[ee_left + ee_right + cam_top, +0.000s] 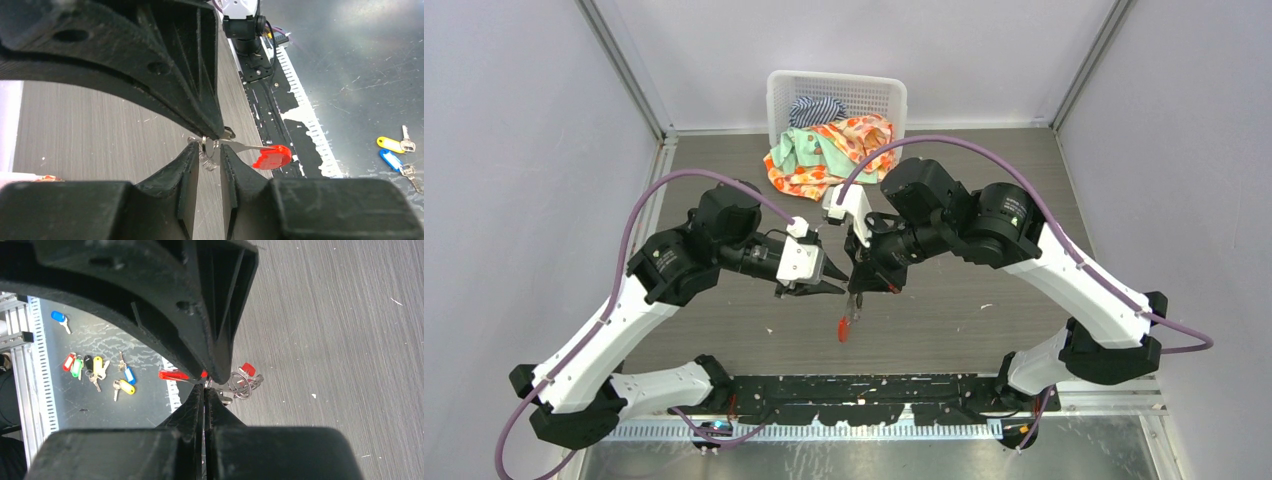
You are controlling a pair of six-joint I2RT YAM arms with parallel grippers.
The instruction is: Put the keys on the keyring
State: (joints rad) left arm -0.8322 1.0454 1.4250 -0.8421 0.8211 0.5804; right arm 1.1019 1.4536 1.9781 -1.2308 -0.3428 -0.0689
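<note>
Keyring [241, 386] held mid-air over the middle of the desk [944, 330], right pincer [206, 390] clamped shut on it, red tag [843, 328] hanging below the tips. Left pincer [209, 151] sits tip-to-tip with the right one, jaws narrowly apart and straddling the ring. Can't tell if its pads actually touch the metal. Left wrist view: red tag sticks out sideways from the ring on a thin silver piece. Right wrist view: red-headed key [247, 369] just beside the ring in the bunch, can't tell if it's strung on. Coloured tagged keys [97, 366] lie on the dark surface past the desk's near edge. White basket [879, 95] of clothes at the far edge
</note>
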